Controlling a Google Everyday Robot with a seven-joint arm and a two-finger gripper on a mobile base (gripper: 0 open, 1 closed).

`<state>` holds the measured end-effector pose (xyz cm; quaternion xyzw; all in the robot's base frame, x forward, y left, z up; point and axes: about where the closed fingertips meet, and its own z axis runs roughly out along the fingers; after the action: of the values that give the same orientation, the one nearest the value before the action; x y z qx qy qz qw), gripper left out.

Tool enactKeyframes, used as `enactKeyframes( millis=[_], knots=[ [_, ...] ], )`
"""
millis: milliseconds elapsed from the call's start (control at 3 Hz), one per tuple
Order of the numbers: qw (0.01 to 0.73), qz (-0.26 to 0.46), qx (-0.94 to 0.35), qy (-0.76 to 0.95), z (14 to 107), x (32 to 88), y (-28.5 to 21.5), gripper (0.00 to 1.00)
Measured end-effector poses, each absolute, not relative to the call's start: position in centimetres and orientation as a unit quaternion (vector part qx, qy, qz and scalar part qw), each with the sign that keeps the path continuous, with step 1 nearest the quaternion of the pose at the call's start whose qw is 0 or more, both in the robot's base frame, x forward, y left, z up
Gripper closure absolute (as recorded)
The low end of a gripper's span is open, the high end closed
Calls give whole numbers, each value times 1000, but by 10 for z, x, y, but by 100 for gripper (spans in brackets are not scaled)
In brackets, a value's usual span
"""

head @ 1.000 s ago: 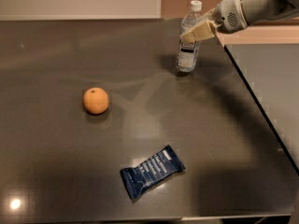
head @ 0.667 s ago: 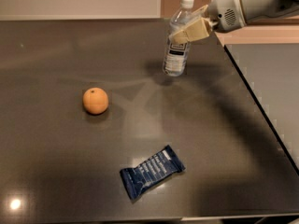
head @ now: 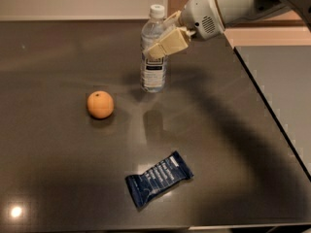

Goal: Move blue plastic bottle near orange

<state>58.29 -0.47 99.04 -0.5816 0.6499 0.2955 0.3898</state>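
Tall clear bluish plastic bottle (head: 154, 74), white screw cap, white-and-dark label: upright toward rear centre of dark glossy tabletop (head: 53, 57). Base at or just above surface; cannot tell which. Gripper (head: 155, 45) reaching in from upper right on pale grey arm (head: 228, 6), beige fingers (head: 169, 41) clamped across bottle's upper body, below the cap. Small round orange fruit (head: 100, 104) near bottle, ahead and left of it, not touching. Flat dark-blue snack wrapper (head: 159, 178) lying toward front edge, well apart from both.
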Motion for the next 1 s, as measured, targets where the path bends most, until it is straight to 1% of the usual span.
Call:
enactKeyframes(
  millis=[333, 667, 1000],
  knots=[
    [363, 303, -613, 633, 978, 559, 22, 100],
    [343, 307, -634, 622, 965, 538, 37, 100],
    [342, 299, -650, 609, 958, 525, 50, 83]
  ],
)
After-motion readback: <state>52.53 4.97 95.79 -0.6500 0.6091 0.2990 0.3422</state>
